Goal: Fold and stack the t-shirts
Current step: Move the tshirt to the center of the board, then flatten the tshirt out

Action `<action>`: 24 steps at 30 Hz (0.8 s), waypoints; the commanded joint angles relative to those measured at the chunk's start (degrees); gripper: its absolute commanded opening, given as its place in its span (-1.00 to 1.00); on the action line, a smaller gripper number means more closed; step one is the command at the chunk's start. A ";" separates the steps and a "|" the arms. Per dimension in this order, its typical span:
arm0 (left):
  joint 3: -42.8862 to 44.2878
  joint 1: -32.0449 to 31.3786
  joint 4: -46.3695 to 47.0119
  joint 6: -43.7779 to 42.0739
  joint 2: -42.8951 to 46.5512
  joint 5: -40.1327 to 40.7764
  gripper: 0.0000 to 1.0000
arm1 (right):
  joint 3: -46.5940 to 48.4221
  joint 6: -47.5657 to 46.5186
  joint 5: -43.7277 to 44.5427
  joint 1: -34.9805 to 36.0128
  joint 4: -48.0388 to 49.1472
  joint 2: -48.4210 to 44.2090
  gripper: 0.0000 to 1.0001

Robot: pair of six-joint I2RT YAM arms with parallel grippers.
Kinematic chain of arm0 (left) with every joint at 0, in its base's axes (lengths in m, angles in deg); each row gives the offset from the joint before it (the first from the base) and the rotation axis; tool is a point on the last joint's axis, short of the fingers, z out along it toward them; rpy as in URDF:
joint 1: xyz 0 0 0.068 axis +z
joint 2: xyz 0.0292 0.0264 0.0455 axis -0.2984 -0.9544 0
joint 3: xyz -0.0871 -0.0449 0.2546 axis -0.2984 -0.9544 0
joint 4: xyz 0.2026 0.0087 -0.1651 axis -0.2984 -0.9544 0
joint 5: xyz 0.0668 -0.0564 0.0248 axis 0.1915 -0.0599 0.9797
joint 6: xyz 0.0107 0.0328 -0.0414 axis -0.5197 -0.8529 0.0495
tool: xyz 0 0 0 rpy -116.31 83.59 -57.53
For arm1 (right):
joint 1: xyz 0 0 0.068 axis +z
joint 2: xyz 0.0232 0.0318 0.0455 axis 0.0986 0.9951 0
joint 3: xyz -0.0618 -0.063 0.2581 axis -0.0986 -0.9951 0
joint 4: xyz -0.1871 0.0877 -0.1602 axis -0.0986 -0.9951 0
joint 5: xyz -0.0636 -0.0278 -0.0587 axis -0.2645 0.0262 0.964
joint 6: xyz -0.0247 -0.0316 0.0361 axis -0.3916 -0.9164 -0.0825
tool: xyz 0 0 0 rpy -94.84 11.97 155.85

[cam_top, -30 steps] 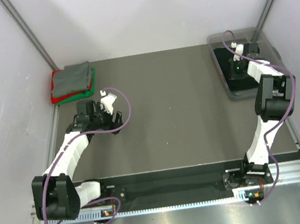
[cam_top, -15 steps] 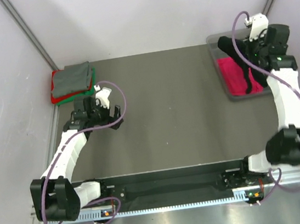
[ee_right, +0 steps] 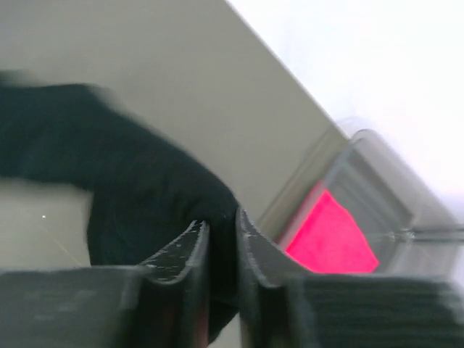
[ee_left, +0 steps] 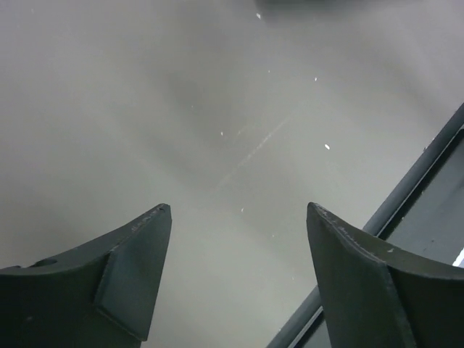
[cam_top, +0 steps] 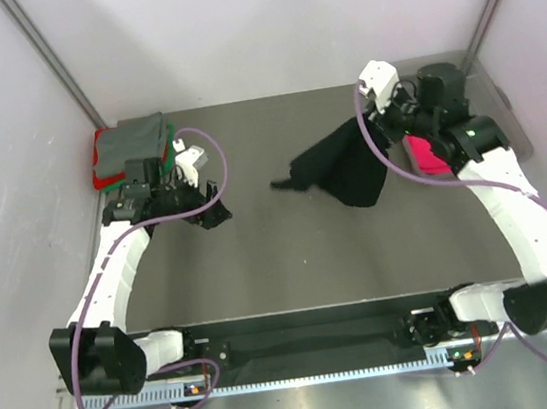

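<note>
Right fingers [ee_right: 185,254] pinched a black tee [cam_top: 344,167], dangling over the worktop [cam_top: 291,263] at two o'clock. Left fingers [ee_left: 134,272] stood spread, empty, by the stack [cam_top: 134,142] at ten. The step seemed to be fetching; next, the tee needed laying flat at centre.

Soft matt cloth: black t-shirt [cam_top: 348,172]; smooth matt grey tabletop [cam_top: 291,263]; clear glossy plastic bin [ee_right: 377,181], right of frame.

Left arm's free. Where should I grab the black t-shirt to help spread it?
Take the thin tail of the black t-shirt trailing leftward, coming from the left with the open left pincer. The rest hangs bunched under the right pincer, so that tail looks like its nearest free end.
</note>
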 commanded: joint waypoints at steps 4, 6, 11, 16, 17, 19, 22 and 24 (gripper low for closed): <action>-2.60 1.54 -1.64 -2.17 5.79 1.58 0.48 | 0.57 6.00 8.66 -0.19 11.93 12.53 -0.42; -4.35 1.72 -1.56 -2.35 7.81 2.37 0.49 | 1.20 8.73 9.76 -0.45 11.40 13.08 -0.32; -7.44 3.30 -0.77 -1.73 13.51 1.32 0.48 | -16.00 4.72 -2.97 3.66 12.11 0.62 -0.22; -9.37 4.79 -0.41 -1.82 15.63 1.41 0.43 | -31.29 -2.07 -2.38 15.27 8.85 -3.26 -0.28; -9.37 4.88 -0.41 -1.82 15.98 1.49 0.43 | -32.63 -1.98 -2.37 15.45 8.68 -3.09 -0.29; -9.20 5.14 -0.50 -1.73 16.08 1.32 0.43 | -35.44 -3.55 -3.77 15.46 6.06 -2.21 -0.28; -8.85 5.15 -0.59 -1.56 15.55 0.97 0.42 | -37.38 -6.90 -6.76 16.42 2.01 -0.98 -0.27; -8.85 6.81 -0.50 -1.38 15.46 0.62 0.43 | -38.53 -6.99 -6.77 17.21 2.61 -0.80 -0.24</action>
